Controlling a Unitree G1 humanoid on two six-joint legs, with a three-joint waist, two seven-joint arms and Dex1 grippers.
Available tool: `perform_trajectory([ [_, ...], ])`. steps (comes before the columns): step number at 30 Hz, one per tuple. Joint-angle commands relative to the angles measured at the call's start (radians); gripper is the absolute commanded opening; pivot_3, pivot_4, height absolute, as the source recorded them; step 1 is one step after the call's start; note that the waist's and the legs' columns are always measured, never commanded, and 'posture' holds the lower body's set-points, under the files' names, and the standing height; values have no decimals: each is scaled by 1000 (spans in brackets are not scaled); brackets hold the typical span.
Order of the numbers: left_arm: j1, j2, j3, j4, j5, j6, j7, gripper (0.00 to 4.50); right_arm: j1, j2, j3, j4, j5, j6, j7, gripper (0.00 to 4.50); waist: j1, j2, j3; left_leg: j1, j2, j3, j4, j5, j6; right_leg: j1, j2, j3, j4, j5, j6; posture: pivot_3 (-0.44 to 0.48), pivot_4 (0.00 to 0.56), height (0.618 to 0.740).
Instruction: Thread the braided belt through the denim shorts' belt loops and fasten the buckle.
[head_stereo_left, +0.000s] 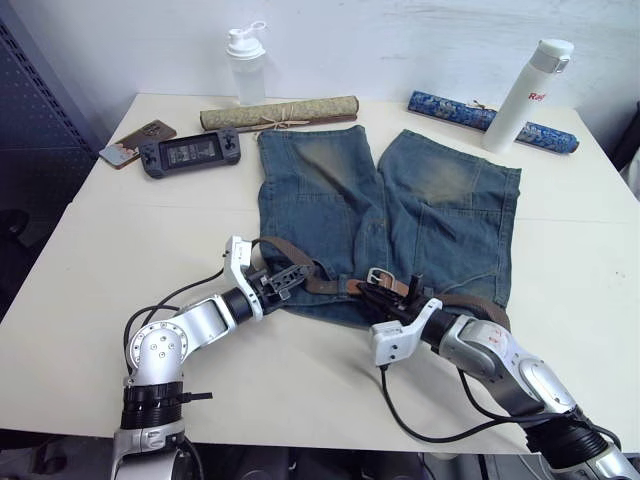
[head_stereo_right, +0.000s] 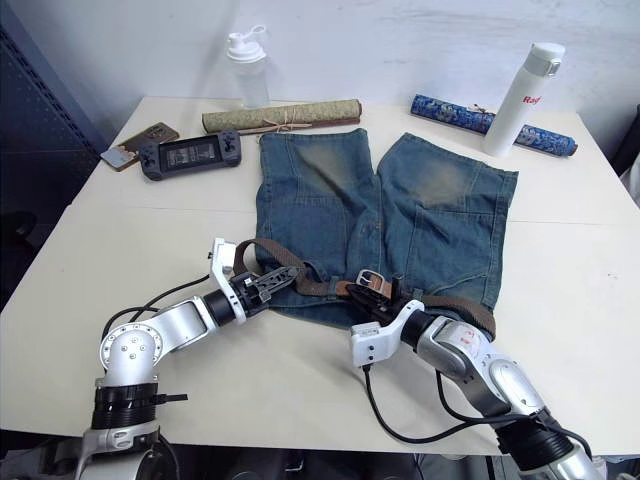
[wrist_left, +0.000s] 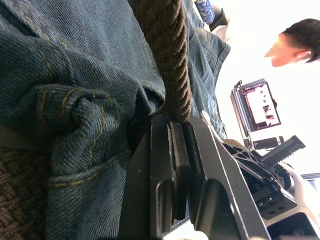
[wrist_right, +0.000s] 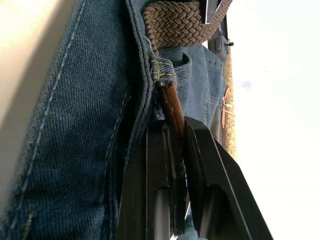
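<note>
Left hand (wrist_left: 172, 150) pinching braided belt (wrist_left: 167, 55), right hand (wrist_right: 177, 150) gripping its leather tip, waistband of denim shorts (head_stereo_left: 400, 190) partly hidden.

Belt loop visible over braided belt (head_stereo_left: 330, 284); right end effector (head_stereo_left: 392, 296) covering leather tip.

1. The head views are evenly and brightly lit from overhead; the white table (head_stereo_left: 90, 260) reads pale cream with only soft, short shadows under the arms.
2. The back wall is washed out to near white.
3. Both wrist views blow out to pure white behind the denim shorts (wrist_right: 75, 125) (strong backlight).
4. Nearest cloth in the left wrist view is slightly soft, and the gripper fingers (wrist_left: 170, 185) are dark and underexposed.
</note>
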Motion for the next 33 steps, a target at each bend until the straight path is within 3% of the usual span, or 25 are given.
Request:
perform_trajectory([
  [1, -7, 1, 3, -17, 7, 1, -14, 0, 3, 19, -6, -18, 10, -3, -19, 116, 0, 0, 0, 0, 0, 0, 0, 0, 0, 0, 0, 0, 0, 0, 0, 0, 150, 717],
  [4, 3, 5, 5, -50, 12, -27, -47, 0, 8, 30, -21, -31, 45, 17, -6, 116, -1, 0, 0, 0, 0, 0, 0, 0, 0, 0, 0, 1, 0, 0, 0, 0, 150, 717],
  [5, 8, 10, 14, -69, 0, -28, -54, 618, 7, 30, -29, -43, 58, 23, 4, 0, -1, 0, 0, 0, 0, 0, 0, 0, 0, 0, 0, 1, 0, 0, 0, 0, 150, 717],
  [9, 24, 45, 50, -114, -35, -20, -69, 1512, 3, 34, -45, -65, 86, 43, 24, 0, -1, 0, 0, 0, 0, 0, 0, 0, 0, 0, 0, 1, 0, 0, 0, 0, 150, 717],
  [13, 97, 133, 15, -239, -32, -10, -217, 1512, 1, 37, -53, -77, 98, 61, 34, 0, -1, 0, 0, 0, 1, 0, 0, -1, -1, -1, 1, 1, 0, 0, 0, 0, 150, 717],
  [17, 178, 207, -142, -326, 131, -97, -348, 1512, 4, 36, -51, -87, 102, 65, 43, 0, -1, 1, 1, -1, 2, 1, -1, -2, -3, -2, 1, 2, 0, -1, -2, 0, 150, 717],
  [23, 201, 205, -238, -309, 333, -273, -401, 1512, 9, 41, -46, -95, 98, 68, 56, 0, -1, 1, 1, 0, 3, 1, -1, -5, -9, -3, 2, 2, -1, -3, -5, 0, 150, 717],
  [30, 225, 164, -250, -290, 414, -399, -457, 1512, 20, 40, -48, -102, 101, 69, 67, 0, -1, 2, 1, 0, 4, 1, -1, -4, -8, -3, 3, 2, 0, -4, -7, 0, 150, 717],
  [33, 233, 193, -282, -256, 514, -421, -446, 1512, 24, 39, -54, -106, 103, 69, 69, 0, -1, 2, 1, 0, 4, 1, -1, -4, -8, -3, 3, 1, 0, -5, -7, 0, 150, 717],
])
